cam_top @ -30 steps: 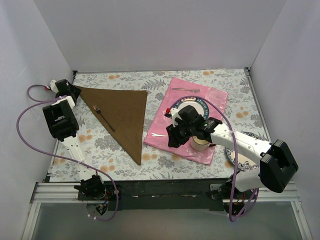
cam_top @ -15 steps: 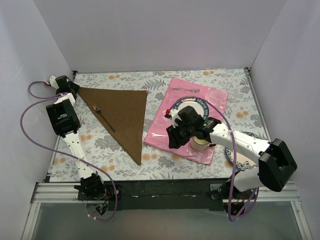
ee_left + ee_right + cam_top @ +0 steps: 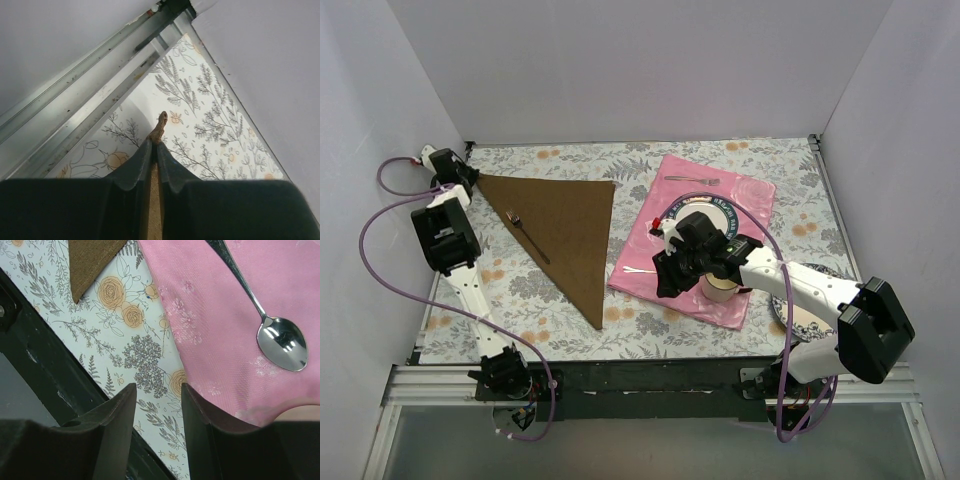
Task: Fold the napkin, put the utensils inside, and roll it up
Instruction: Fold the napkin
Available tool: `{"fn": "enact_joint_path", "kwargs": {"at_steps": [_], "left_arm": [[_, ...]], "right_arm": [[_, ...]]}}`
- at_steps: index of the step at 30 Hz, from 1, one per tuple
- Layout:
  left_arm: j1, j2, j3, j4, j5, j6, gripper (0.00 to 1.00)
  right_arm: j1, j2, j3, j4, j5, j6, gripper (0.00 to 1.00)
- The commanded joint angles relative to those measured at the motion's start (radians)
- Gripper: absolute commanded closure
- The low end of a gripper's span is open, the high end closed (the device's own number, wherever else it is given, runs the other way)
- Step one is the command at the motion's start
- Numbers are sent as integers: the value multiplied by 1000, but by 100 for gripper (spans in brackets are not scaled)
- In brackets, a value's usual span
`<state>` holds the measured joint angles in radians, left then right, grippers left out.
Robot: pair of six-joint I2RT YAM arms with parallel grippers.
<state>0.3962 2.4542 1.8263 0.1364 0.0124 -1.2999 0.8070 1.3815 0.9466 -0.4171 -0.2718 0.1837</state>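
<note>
- While the left gripper [image 3: 463, 176] is pressed together on the napkin [image 3: 565, 225], it pinches that cloth's far left corner, low over the floral table cover [image 3: 520, 300].
- Seen from the left wrist, its 2 fingers [image 3: 132, 167] meet with a strip of brown cloth between them. The napkin's tip [image 3: 161, 122] pokes out just past them (a small crumpled point against the flower print).
- The napkin lies flat on the table cover as a triangle: 1 long edge runs along its far side, and its third corner points toward the arm bases.
- 1 fork [image 3: 528, 235] rests on the napkin, slanted and close to the napkin's left sloping edge, with its head end toward the pinched corner.
- The pink cloth [image 3: 750, 195] lies just to the right of the napkin. The right wrist view shows a sliver of table cover between the 2 cloths.
- On the pink cloth, all to the right of the napkin, are a second fork [image 3: 692, 180] at the far side, a plate [image 3: 715, 205], a cup [image 3: 722, 290] and a spoon [image 3: 280, 342].
- The right gripper [image 3: 663, 283] hovers to the right of the napkin's near corner, over the edge of the pink cloth that faces the arm bases. Its fingers [image 3: 117, 410] are spread with nothing between them, and the spoon's bowl lies off to one side.
</note>
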Motion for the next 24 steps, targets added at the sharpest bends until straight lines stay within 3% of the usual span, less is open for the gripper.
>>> {"fn": "enact_joint_path", "kwargs": {"at_steps": [1, 8, 12, 16, 24], "left_arm": [[-10, -181, -19, 12, 24, 27, 94], [-57, -345, -172, -34, 15, 22, 98], [-134, -475, -335, -40, 0, 28, 98], [-198, -627, -450, -69, -83, 45, 98], [-278, -804, -567, -129, -121, 125, 97]], "right_arm": [[-2, -42, 20, 20, -23, 22, 50], [-2, -102, -8, 32, -17, 36, 50], [-2, -147, -34, 60, -10, 43, 50], [-2, -170, -43, 60, -7, 37, 50], [-2, -220, -66, 61, 5, 26, 50]]}}
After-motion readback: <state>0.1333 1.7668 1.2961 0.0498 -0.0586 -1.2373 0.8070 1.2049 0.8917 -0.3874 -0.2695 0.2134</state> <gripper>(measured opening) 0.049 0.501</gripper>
